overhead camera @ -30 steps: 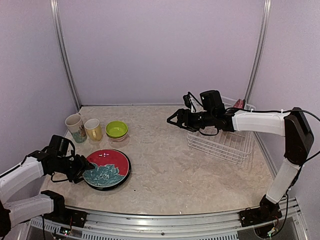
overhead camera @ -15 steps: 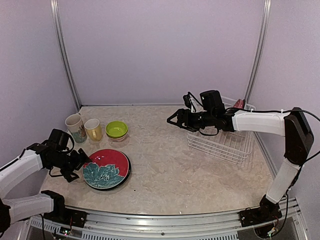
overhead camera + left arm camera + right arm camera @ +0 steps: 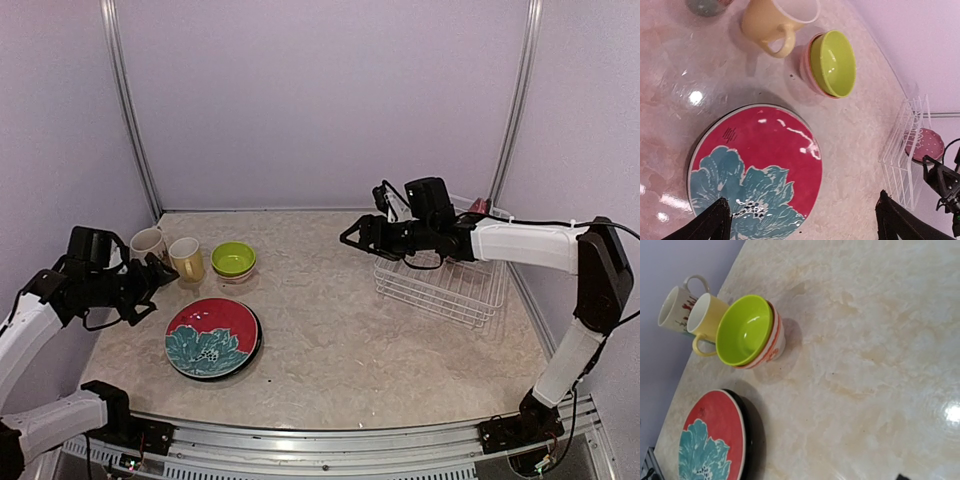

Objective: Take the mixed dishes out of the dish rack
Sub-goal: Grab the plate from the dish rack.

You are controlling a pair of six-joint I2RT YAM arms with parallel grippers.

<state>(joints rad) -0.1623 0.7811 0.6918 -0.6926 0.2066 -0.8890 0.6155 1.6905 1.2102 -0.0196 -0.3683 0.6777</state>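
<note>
Flower plate [image 3: 213,337] lies near left gripper [image 3: 152,285], apart.

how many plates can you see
3: a flower plate on the table, a dark plate under it, a pink dotted plate in the rack. The right arm covers part of the rack, so more may be hidden.

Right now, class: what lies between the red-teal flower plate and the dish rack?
Nothing; the top external view shows bare tabletop between the red-teal flower plate and the dish rack.
</note>
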